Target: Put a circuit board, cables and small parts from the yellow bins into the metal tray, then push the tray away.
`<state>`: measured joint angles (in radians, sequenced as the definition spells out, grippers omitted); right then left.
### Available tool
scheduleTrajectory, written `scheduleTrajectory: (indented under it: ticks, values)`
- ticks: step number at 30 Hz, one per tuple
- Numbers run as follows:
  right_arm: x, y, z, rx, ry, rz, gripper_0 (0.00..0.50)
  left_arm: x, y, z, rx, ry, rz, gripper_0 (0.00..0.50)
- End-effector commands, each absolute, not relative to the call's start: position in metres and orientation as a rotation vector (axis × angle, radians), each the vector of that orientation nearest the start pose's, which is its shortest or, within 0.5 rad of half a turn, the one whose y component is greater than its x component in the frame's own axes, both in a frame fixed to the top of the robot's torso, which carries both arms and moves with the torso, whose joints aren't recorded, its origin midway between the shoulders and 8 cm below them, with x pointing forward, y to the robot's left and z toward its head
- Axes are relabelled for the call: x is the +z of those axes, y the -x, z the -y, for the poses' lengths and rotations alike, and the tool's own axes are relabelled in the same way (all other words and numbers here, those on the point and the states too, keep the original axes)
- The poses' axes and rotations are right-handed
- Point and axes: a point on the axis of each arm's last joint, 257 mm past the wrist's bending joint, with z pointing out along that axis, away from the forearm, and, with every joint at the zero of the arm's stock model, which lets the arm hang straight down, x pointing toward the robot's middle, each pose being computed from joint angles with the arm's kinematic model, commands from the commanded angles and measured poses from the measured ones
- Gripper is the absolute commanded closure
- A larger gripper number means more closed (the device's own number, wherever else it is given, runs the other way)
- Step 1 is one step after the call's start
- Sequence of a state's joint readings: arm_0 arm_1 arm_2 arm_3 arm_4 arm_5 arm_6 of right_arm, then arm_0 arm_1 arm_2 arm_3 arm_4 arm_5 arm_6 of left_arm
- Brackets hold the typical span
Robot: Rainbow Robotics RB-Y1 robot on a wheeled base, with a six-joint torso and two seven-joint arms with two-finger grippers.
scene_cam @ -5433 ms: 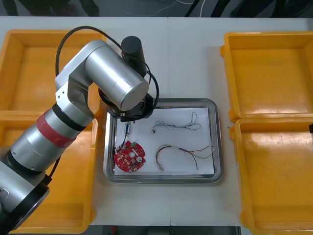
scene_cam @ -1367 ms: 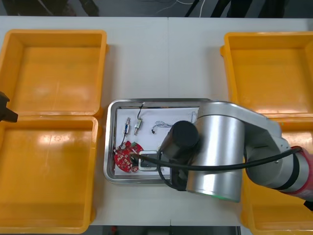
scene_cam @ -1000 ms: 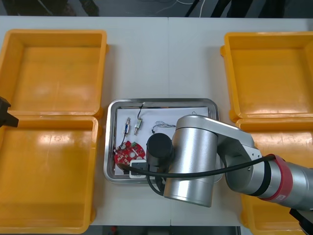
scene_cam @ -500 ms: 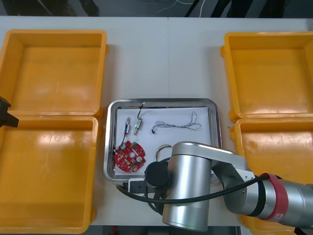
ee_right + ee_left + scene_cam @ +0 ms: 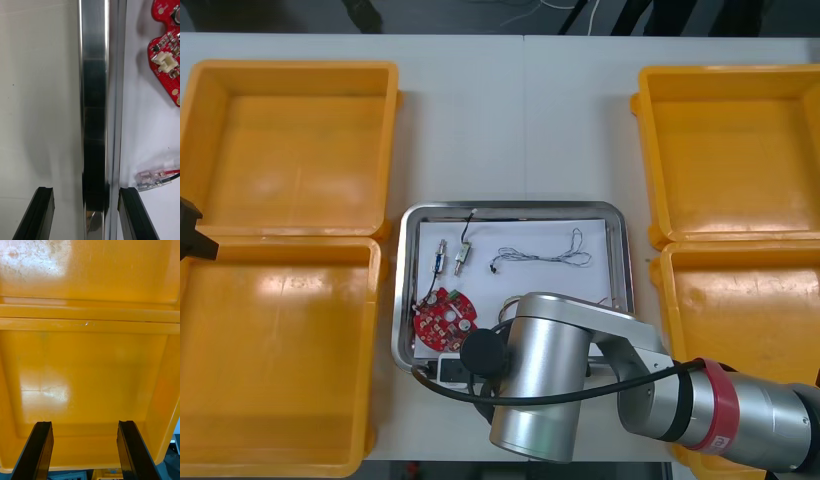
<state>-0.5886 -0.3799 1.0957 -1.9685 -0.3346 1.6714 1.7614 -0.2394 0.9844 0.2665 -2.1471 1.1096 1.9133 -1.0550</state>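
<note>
The metal tray (image 5: pixel 510 207), white inside, sits between the yellow bins. It holds a round red circuit board (image 5: pixel 442 320), two small metal parts (image 5: pixel 450 258), a thin twisted cable (image 5: pixel 540 256) and a cable of several coloured wires. My right gripper (image 5: pixel 442 368) is low at the tray's near left rim. In the right wrist view the right gripper (image 5: pixel 85 215) is open astride the tray's rim (image 5: pixel 95 112), one finger over the table, the other over the white liner, with the circuit board (image 5: pixel 167 56) and a clear cable plug (image 5: pixel 153 176) beyond. My left gripper (image 5: pixel 84 450) hangs open over a yellow bin (image 5: pixel 90 363).
Two yellow bins (image 5: pixel 290 140) stand on the left and two (image 5: pixel 730 150) on the right. The left gripper (image 5: pixel 192 232) stays at the table's left edge. My right arm (image 5: pixel 580 395) covers the tray's near right part. Bare table (image 5: pixel 510 120) lies beyond the tray.
My right arm has slid from over the tray's inside towards the near edge, bringing its gripper down to the near left rim. The left arm has not moved.
</note>
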Motion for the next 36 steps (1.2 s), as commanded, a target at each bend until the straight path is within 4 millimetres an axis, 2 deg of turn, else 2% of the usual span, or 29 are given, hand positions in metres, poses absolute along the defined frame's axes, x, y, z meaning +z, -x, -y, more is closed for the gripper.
scheduleTrajectory:
  ticks: [1,16,24,26,28,30,32,33,36]
  values:
    - [-0.342,-0.306,0.000,-0.283,1.980,-1.986,0.000,-0.117,-0.362,-0.377,-0.008,0.111,-2.723,0.000]
    - [-0.327,-0.305,-0.006,-0.286,1.962,-1.945,0.000,-0.117,-0.362,-0.377,-0.008,0.111,-2.723,0.000]
    - [-0.326,-0.306,-0.005,-0.294,1.959,-1.944,0.000,-0.117,-0.362,-0.377,-0.008,0.111,-2.723,0.000]
    - [-0.326,-0.306,-0.005,-0.295,1.958,-1.947,0.067,-0.117,-0.362,-0.377,-0.008,0.111,-2.723,0.000]
    - [-0.326,-0.305,-0.005,-0.294,1.956,-1.948,0.296,-0.117,-0.362,-0.377,-0.008,0.111,-2.723,0.000]
    - [-0.326,-0.306,-0.004,-0.296,1.956,-1.949,0.372,-0.117,-0.362,-0.377,-0.008,0.111,-2.723,0.000]
    - [-0.326,-0.306,-0.004,-0.298,1.957,-1.947,0.386,-0.117,-0.362,-0.377,-0.008,0.111,-2.723,0.000]
    - [-0.327,-0.306,-0.002,-0.301,1.957,-1.949,0.420,-0.117,-0.362,-0.377,-0.008,0.111,-2.723,0.000]
    - [-0.326,-0.308,-0.002,-0.309,1.957,-1.945,0.447,-0.117,-0.362,-0.377,-0.008,0.111,-2.723,0.000]
